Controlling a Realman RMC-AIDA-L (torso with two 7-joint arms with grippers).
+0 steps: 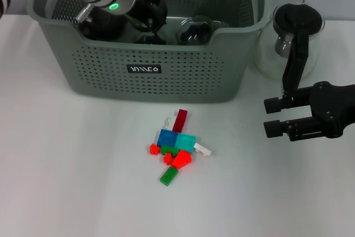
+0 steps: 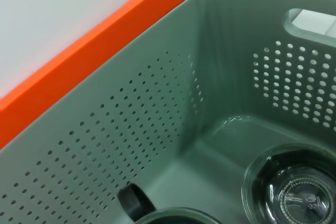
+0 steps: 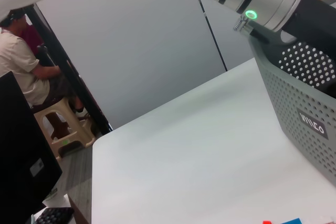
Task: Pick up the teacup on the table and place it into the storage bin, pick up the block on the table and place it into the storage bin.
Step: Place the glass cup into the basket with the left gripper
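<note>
The grey-green storage bin (image 1: 144, 70) stands at the back of the table. A clear glass teacup (image 1: 195, 30) sits on its floor, also seen close up in the left wrist view (image 2: 294, 192). My left gripper (image 1: 147, 10) reaches down inside the bin, just left of the teacup. A pile of small red, blue, green and white blocks (image 1: 175, 147) lies on the table in front of the bin. My right gripper (image 1: 270, 116) hovers open and empty to the right of the blocks, fingers pointing toward them.
A glass pot (image 1: 294, 34) with a black handle stands right of the bin, just behind my right gripper. A dark round rim (image 2: 163, 216) shows beside the teacup in the bin. The bin's perforated wall (image 3: 307, 103) fills the right wrist view's right side.
</note>
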